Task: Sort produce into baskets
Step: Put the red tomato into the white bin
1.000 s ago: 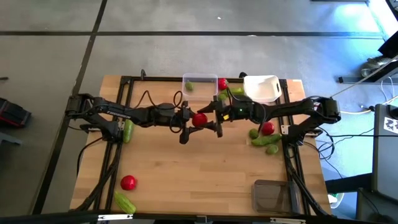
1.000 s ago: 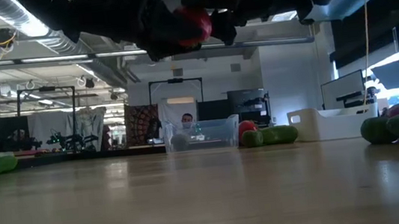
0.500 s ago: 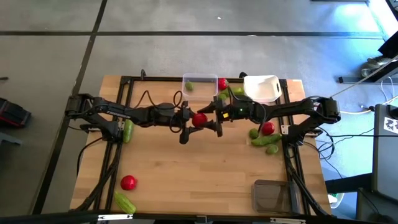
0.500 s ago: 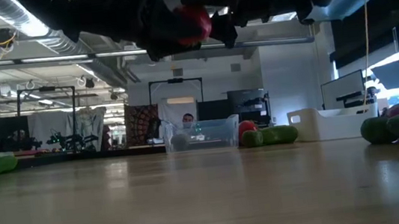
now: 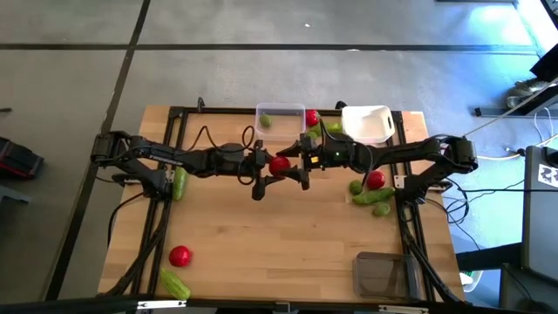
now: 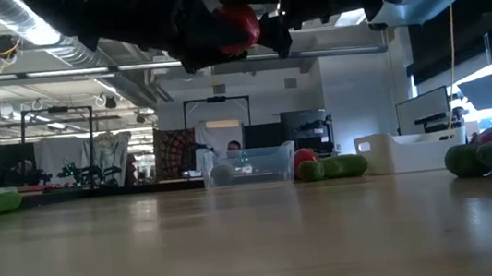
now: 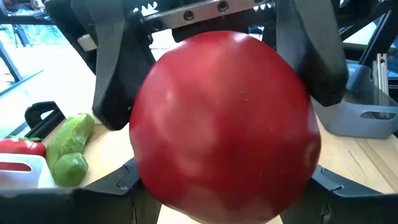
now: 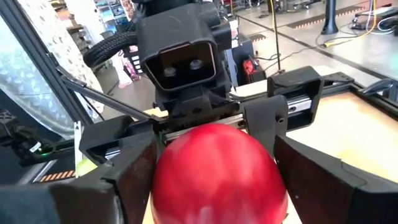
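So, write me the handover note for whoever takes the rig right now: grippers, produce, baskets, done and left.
Left gripper and right gripper meet mid-table, raised, both around one red tomato; which carries it is unclear.
Done: one green fruit in the clear basket.
White basket and dark grey basket look empty.
Left: tomatoes at; cucumbers at; more green pieces between the clear and white baskets.

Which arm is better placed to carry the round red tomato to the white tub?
Probably right: the right gripper meets the left gripper at the round red tomato, and the white tub lies on the right arm's side.
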### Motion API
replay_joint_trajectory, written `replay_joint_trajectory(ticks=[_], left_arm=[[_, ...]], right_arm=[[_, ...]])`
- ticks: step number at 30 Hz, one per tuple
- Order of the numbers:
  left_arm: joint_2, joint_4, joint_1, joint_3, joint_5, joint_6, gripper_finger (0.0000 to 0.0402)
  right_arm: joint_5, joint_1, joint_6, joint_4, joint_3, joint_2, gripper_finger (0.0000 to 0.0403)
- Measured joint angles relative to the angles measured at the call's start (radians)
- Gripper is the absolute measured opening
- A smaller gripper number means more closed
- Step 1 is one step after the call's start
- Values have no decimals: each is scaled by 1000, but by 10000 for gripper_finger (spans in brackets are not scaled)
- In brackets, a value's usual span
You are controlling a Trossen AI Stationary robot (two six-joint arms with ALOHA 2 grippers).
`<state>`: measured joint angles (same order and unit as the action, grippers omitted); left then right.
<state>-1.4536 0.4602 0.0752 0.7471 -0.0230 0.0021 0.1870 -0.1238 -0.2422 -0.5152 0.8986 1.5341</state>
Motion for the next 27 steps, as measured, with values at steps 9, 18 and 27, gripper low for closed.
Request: replay_joint_trajectory(ticks=[9,18,27], left_arm=[[4,31,-1,6,3,0,239],[3,38,0,5,1,-3,239],[2,45,-1,2,1,-6,239]], right_arm=[[1,0,11,6,-1,4,390],[-23,1,12,-7,-1,3,350],[-30,1,24,-11,0,7,329]])
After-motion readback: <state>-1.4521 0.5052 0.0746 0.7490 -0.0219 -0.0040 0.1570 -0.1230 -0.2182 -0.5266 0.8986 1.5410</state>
